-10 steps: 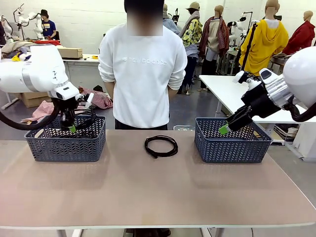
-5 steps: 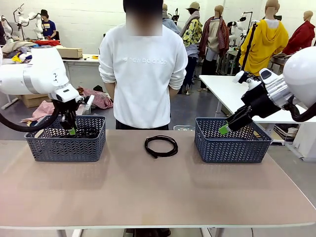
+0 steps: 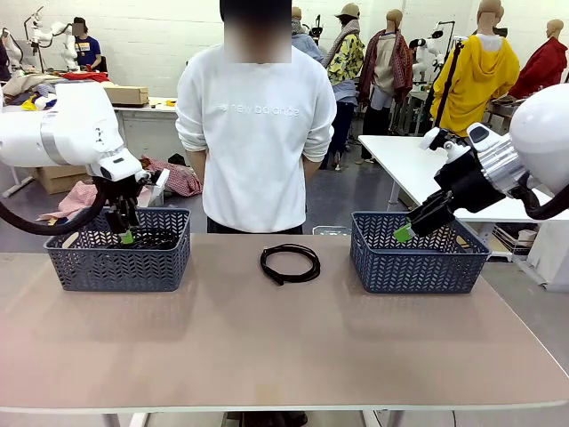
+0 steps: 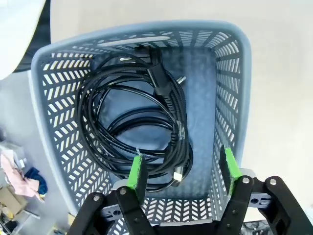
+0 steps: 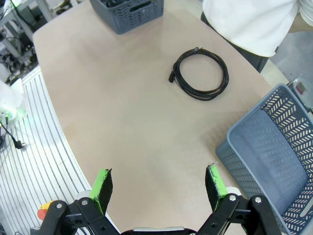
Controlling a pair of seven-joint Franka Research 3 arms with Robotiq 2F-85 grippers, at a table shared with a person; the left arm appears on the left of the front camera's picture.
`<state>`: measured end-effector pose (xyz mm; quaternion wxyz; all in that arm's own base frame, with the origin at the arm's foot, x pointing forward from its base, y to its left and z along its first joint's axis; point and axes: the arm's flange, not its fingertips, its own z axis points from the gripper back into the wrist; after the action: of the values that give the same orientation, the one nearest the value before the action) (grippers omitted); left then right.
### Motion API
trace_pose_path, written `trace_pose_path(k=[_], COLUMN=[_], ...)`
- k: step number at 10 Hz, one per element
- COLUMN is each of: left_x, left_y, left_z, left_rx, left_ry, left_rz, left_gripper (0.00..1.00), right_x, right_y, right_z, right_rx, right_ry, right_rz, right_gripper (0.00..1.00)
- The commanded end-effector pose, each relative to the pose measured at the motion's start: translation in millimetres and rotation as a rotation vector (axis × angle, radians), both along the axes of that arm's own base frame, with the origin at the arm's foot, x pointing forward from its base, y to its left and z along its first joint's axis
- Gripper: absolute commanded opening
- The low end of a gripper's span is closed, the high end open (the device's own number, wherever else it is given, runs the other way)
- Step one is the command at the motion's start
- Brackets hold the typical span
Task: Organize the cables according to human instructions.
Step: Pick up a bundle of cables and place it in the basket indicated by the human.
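Matt plastic lattice baskets [image 3: 116,263]; smooth matt tabletop [image 3: 267,342]; slightly glossy rubbery cables [image 4: 177,142]

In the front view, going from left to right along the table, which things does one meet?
left basket → cable → right basket

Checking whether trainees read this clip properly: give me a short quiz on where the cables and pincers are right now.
1. True or false: the cable on the table touches the right basket.
2. The left pincer hangs over: A) the left basket; B) the table's middle; C) the right basket.
3. Are the right pincer's jaws open or shut?
Key: 1 false; 2 A; 3 open.
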<state>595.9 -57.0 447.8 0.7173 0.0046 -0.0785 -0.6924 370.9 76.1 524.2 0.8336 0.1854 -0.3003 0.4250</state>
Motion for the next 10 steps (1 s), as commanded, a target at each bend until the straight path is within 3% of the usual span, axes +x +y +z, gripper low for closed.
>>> trace_pose_path(k=[1, 2, 6, 7, 10], left_x=[-0.1, 0.3, 2.4, 7.0, 1.0], left_y=[4.0, 3.5, -1.0, -6.1, -2.7], left_z=[11.8, 14.9, 20.8, 21.2, 18.1], left_rx=[-0.037, -0.043, -0.053, -0.069, -0.02], left_ry=[0.031, 0.036, 0.032, 0.061, 0.033], left_rz=[-0.021, -0.028, -0.021, 0.004, -0.015], left_gripper=[0.84, 1.0, 1.0, 1.0, 1.0], right_x=[1.0, 1.0, 1.0, 1.0, 1.0], right_y=[0.7, 0.7, 0.7, 0.7, 0.7], right_z=[-1.0, -1.0, -1.0, -1.0, -1.0], right_rx=[0.023, 0.023, 0.023, 0.023, 0.023], right_ry=[-0.001, -0.001, -0.001, -0.001, -0.001], right_rz=[0.009, 0.009, 0.009, 0.009, 0.009], right_gripper=[1.0, 1.0, 1.0, 1.0, 1.0])
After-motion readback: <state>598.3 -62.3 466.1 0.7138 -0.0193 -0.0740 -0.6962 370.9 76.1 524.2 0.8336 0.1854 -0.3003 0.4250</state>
